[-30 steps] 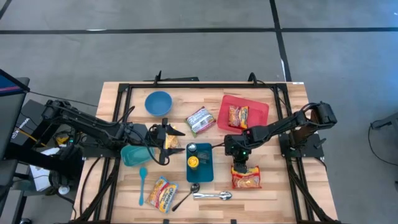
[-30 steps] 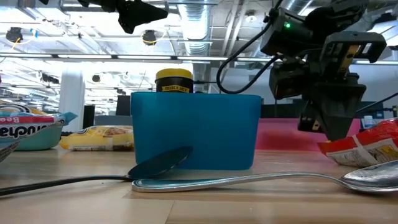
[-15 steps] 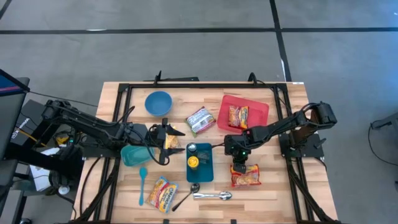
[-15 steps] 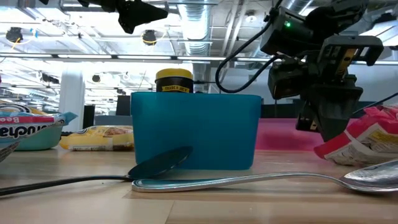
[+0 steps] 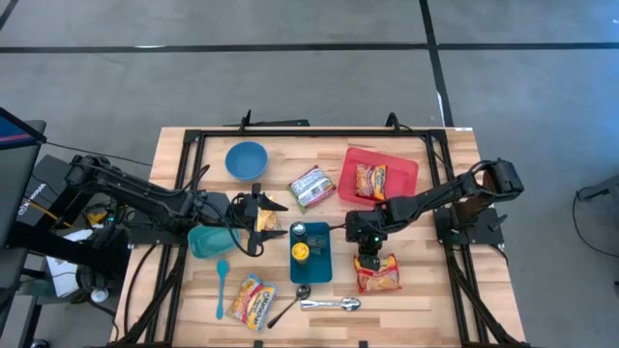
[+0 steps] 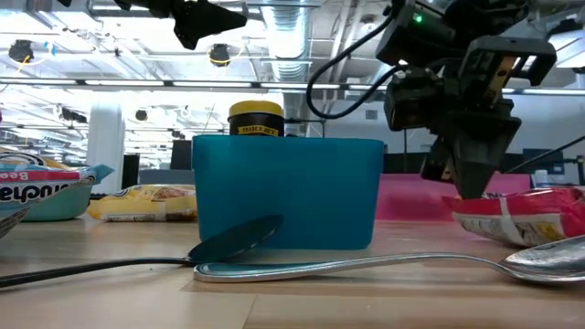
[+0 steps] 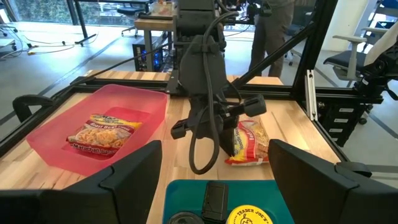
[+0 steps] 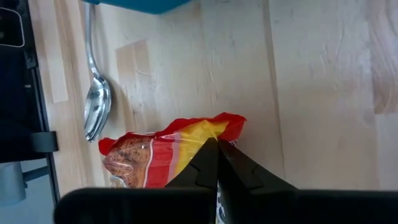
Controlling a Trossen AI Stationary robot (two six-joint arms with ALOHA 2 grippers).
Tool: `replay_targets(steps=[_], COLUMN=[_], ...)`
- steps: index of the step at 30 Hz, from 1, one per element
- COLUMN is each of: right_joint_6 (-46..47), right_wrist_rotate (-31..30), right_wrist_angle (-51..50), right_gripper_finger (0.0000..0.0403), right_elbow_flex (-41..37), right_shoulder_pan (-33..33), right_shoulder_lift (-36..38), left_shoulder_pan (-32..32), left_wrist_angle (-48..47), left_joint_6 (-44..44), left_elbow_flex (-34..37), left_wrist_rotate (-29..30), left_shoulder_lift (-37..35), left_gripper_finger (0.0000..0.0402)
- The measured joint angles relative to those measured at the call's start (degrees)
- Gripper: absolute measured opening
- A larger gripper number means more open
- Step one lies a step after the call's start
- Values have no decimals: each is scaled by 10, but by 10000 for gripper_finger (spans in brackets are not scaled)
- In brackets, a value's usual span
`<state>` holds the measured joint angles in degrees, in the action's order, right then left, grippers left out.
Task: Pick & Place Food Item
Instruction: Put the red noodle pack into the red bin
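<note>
A red and yellow noodle packet (image 5: pixel 378 275) lies on the wooden table just right of the teal box (image 5: pixel 319 261). My right gripper (image 5: pixel 366 255) slants down onto the packet's far end and is shut on it. In the low view the gripper (image 6: pixel 462 185) stands over the packet's (image 6: pixel 526 217) left end. A second noodle packet (image 5: pixel 370 180) lies flat in the red tray (image 5: pixel 401 172) at the far right. My left gripper (image 5: pixel 257 220) hovers open at the table's middle left, holding nothing. My right gripper pinches the packet's far edge (image 8: pixel 229 127) between its two shut fingertips (image 8: pixel 211 163). The fingers come from above, slanting down toward the near side. The pinched end is raised a little, and the rest of the packet (image 6: pixel 539 228) lies on the table.
The teal box holds a yellow-lidded jar (image 5: pixel 301 252). Two spoons (image 5: pixel 327 304) lie near the front edge, beside another packet (image 5: pixel 251 300) and a teal spoon (image 5: pixel 221 286). A blue bowl (image 5: pixel 246 159), a green packet (image 5: pixel 311 187) and a teal dish (image 5: pixel 205 240) stand farther left.
My right gripper has stayed shut on the packet, risen slightly and drawn it a short way toward the teal box. The packet's pinched end came up, and it now lies flatter and closer to the box than before.
</note>
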<state>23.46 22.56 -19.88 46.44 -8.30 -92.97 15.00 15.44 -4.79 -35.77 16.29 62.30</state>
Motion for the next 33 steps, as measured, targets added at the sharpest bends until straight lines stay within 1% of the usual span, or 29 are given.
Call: replay_targets(steps=[8, 12, 25, 33], right_joint_6=[0, 0, 1, -13], right_wrist_rotate=[-20, -47, -166, -227], right_wrist_angle=[-2, -12, -53, -67], right_gripper_finger=[0, 0, 0, 0], right_elbow_flex=[0, 1, 1, 1], right_shoulder_pan=[-10, -20, -41, -41], right_shoulder_lift=[1, 21, 147, 206], left_shoulder_pan=[0, 0, 0, 0], left_wrist_angle=[0, 0, 0, 0], left_joint_6=[0, 0, 0, 0], left_elbow_flex=[0, 0, 0, 0], left_wrist_rotate=[0, 0, 0, 0], left_shoulder_lift=[0, 0, 0, 0], left_gripper_finger=[290, 290, 290, 290])
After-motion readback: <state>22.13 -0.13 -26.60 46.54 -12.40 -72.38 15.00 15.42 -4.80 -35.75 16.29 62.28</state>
